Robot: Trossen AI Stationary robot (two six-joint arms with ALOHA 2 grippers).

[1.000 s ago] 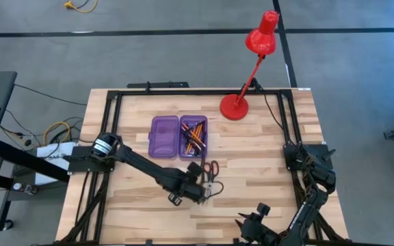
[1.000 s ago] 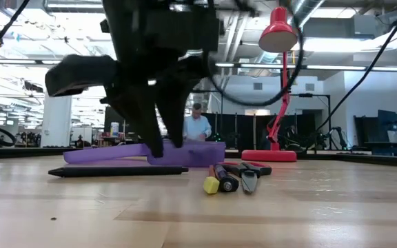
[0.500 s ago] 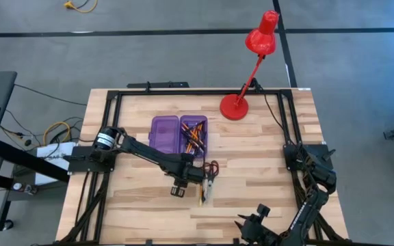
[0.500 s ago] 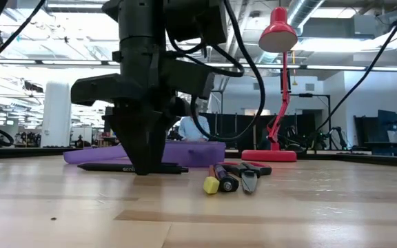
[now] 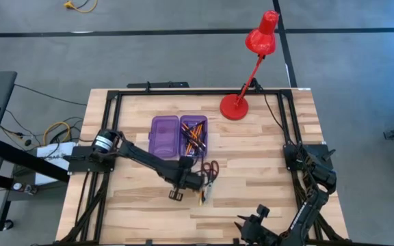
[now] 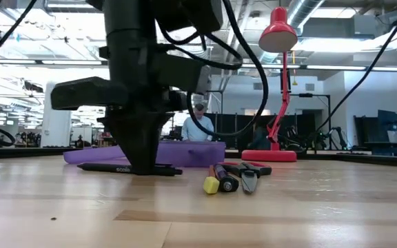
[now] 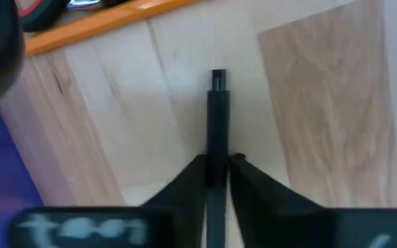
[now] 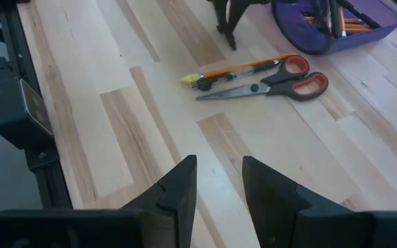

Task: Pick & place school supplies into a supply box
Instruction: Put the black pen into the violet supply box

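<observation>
A slim black pen (image 6: 102,167) lies on the table just near the open purple pencil case (image 5: 164,135), whose right half holds orange pencils (image 5: 194,134). My left gripper (image 6: 140,165) stands down over the pen, shut on it. Red-handled scissors (image 5: 211,169) and an orange pencil with a yellow end (image 6: 211,184) lie flat to its right. My right gripper (image 8: 219,189) waits open at the near right corner (image 5: 250,227). My left gripper pinches the black pen about its middle (image 7: 217,148) between the two fingers (image 7: 185,186). The fingers come from above, pointing down, one on each side of the shaft. The pen lies level along the table (image 6: 171,170); I cannot tell if it is lifted.
A red desk lamp stands with its base (image 5: 234,106) at the far edge, right of the case. A black frame (image 5: 183,91) rims the table. Bare wood (image 5: 258,164) lies between the scissors and the right arm. A person (image 6: 197,127) shows in the room behind.
My left gripper has come down from above the table onto the black pen, moving a little toward the far edge, and has shut on it. The pen has shifted slightly along the table.
</observation>
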